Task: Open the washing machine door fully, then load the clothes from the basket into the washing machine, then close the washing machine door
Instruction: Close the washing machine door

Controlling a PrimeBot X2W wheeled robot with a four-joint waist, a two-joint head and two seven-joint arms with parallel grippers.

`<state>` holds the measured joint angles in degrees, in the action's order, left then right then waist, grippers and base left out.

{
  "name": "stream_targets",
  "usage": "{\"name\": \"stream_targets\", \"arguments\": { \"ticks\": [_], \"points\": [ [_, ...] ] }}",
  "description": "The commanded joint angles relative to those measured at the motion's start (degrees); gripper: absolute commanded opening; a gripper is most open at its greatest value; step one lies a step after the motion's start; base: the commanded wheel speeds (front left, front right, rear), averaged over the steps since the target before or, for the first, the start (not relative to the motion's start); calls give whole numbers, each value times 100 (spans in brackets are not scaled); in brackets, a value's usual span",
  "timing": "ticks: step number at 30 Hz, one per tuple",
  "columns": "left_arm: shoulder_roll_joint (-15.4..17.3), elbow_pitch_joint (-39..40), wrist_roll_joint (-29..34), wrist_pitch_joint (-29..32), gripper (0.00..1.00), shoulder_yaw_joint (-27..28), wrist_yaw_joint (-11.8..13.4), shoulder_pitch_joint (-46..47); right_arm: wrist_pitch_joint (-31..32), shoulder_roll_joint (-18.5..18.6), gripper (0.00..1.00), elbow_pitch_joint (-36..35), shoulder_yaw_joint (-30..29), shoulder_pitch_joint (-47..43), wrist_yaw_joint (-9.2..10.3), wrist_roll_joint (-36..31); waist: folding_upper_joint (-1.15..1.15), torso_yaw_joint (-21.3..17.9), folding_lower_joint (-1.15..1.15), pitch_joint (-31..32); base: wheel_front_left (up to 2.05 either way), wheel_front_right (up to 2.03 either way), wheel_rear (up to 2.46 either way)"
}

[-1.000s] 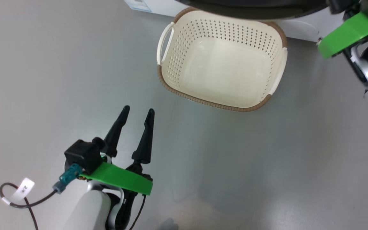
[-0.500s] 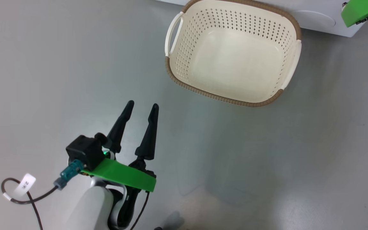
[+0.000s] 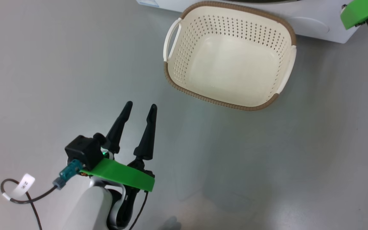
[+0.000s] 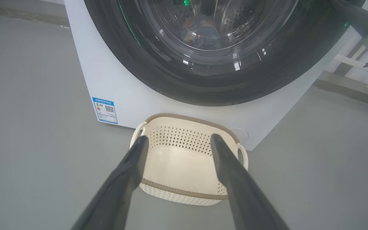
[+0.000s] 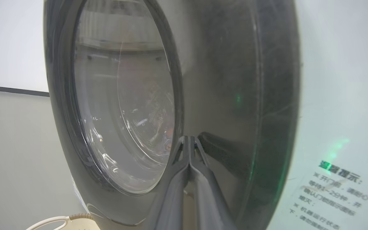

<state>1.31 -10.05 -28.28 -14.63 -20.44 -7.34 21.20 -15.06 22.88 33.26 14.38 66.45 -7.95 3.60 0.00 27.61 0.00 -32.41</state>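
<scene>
The cream basket point(image 3: 228, 57) stands empty on the grey floor, right in front of the white washing machine point(image 4: 123, 92). The washing machine door point(image 4: 158, 64), black-rimmed with a glass bowl, lies against the machine's front; bluish clothes point(image 4: 203, 28) show through the glass inside the drum. My left gripper point(image 3: 139, 107) hovers open over the floor, well short of the basket point(image 4: 184, 166), fingers pointing at it. In the right wrist view my right gripper point(image 5: 188, 139) is shut and empty, its tips against the door point(image 5: 235, 95) on its black rim.
A blue label point(image 4: 105, 110) marks the machine's lower front corner, and a text sticker point(image 5: 334, 191) sits on its front beside the door. A looped cable point(image 3: 14, 191) trails from my left wrist. Grey floor spreads left and right of the basket.
The head camera has shifted, so the basket sits differently in the picture and the dark door rim just shows at its top edge. Left gripper still open, right still shut.
</scene>
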Motion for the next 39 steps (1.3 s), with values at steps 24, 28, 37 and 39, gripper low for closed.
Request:
{"name": "stream_targets", "arguments": {
  "ticks": [24,28,37,39],
  "points": [
    [516,-316,569,-37,100,773,-14,-1154,6,-740,0,-1418,-205,-4090,46,476,0,-1425,0,2627,0,0,0],
    [567,-318,614,-37,100,877,-14,-1447,6,-857,0,-1637,-373,-4711,46,389,0,-1653,0,3036,0,0,0],
    [606,-222,662,-37,100,1114,-14,-1991,6,-1321,0,-2150,-1150,-5827,46,274,0,-2072,0,3504,0,0,0],
    [599,-193,675,-37,100,1184,-14,-2071,6,-1415,0,-2249,-1312,-5991,46,229,0,-2156,0,3543,0,0,0]
  ]
}}
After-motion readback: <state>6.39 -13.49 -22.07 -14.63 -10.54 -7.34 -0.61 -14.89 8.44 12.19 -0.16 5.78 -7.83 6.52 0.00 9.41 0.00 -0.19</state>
